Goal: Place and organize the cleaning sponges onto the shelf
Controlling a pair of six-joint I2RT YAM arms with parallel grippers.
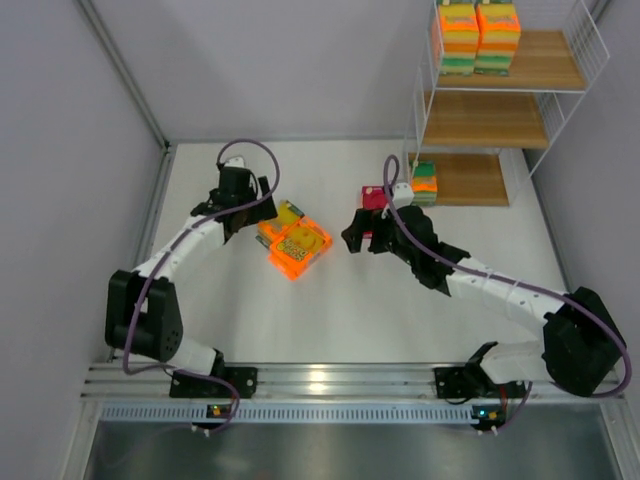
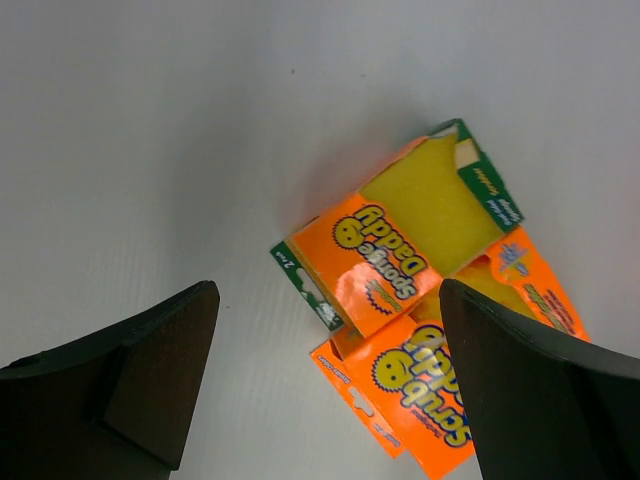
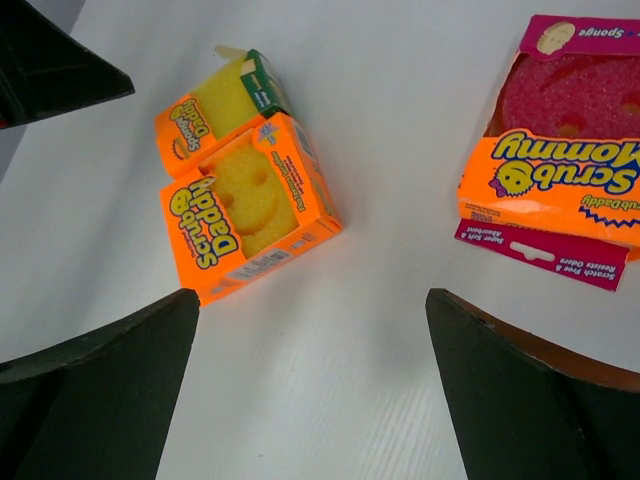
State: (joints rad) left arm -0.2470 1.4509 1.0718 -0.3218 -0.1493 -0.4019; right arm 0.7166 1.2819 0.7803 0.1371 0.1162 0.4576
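Left fingers (image 2: 150,370) and right fingers (image 3: 500,390) are hanging wide open, holding nothing. We are seeing two orange sponges (image 1: 298,243) lying on the table (image 1: 330,320) just right of the left fingers, the pink-topped sponge (image 1: 374,197) just beyond the right fingers, toward the shelf (image 1: 500,120).

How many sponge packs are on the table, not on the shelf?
3. Two orange Scrub Daddy packs touch mid-table: smiley-face pack, green-edged pack. One magenta Scrub Mommy pack lies right of them, nearer the shelf. The right arm may hide more.
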